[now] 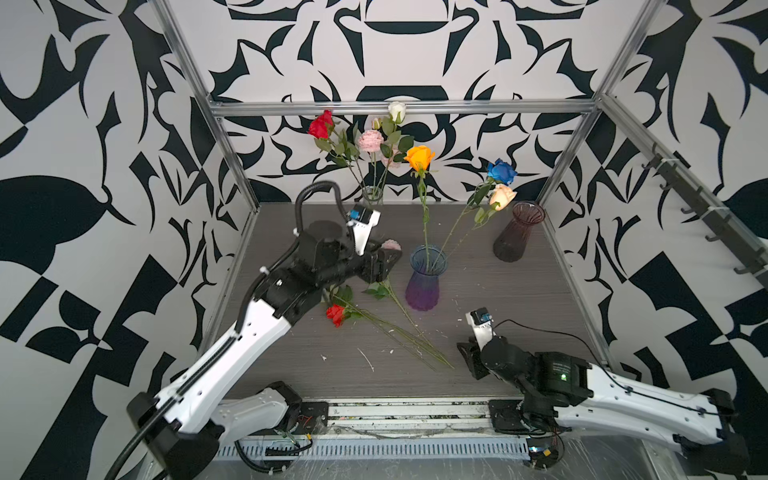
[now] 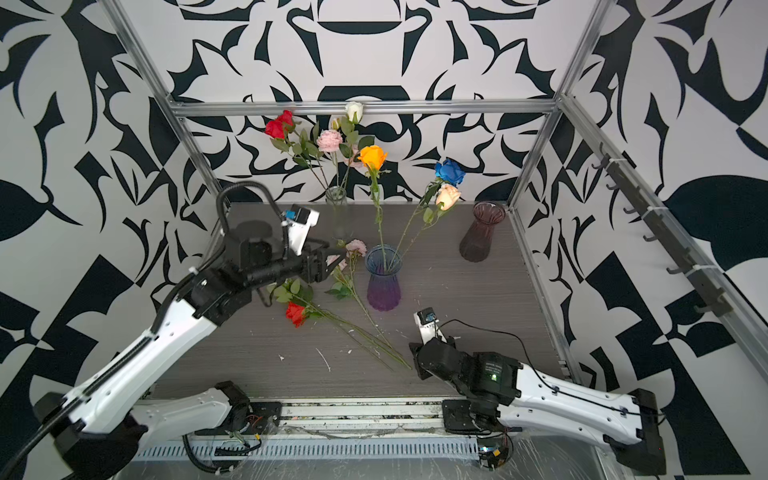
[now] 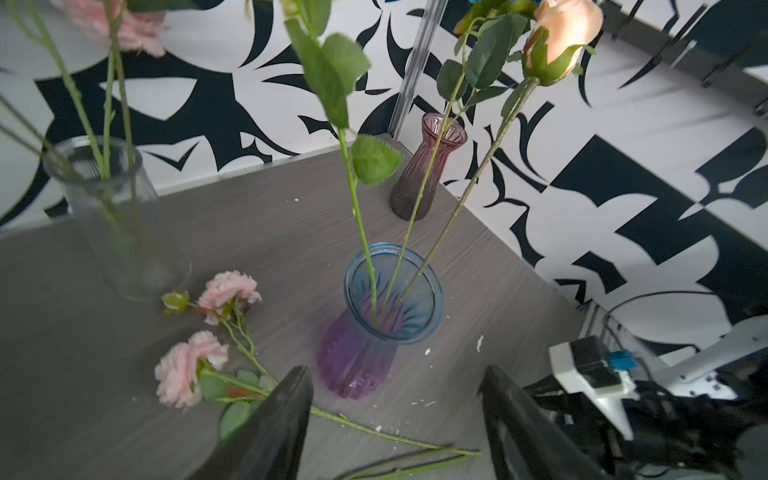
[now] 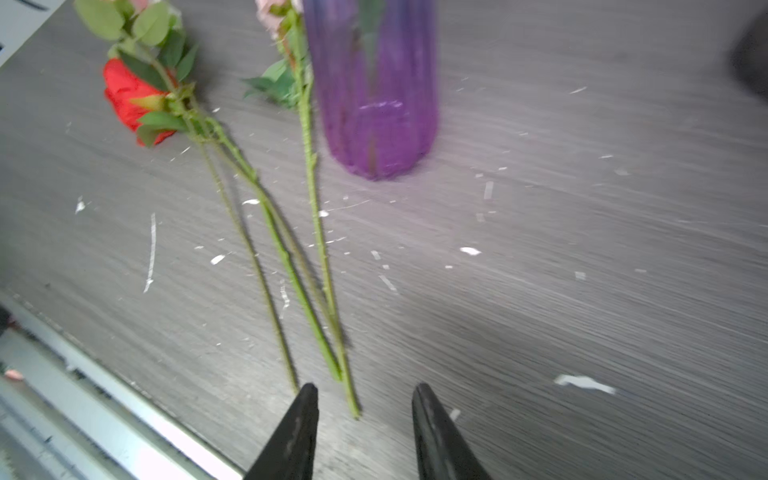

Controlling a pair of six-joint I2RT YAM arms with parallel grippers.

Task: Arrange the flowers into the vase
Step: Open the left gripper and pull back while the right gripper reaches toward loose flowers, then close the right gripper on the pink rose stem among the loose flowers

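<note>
1. While your left fingers (image 3: 282,424) stand apart, empty, pink flowers (image 3: 187,370) lie on the desk (image 3: 83,374) beside one, the vase (image 3: 353,361) just ahead.
2. Your right fingers (image 4: 295,432) stand apart; a stem end (image 4: 353,407) lies between their tips.

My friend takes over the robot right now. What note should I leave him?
Left hand: open, empty, near the pink sprig.
Right hand: open, empty, low by the loose stem ends.
Done: orange rose, blue rose and peach rose stand in the blue-purple vase; tall red rose, white rose and pink bloom in the clear vase.
To do: fallen red rose and pink sprig lie on the table. Plum vase looks empty.
</note>
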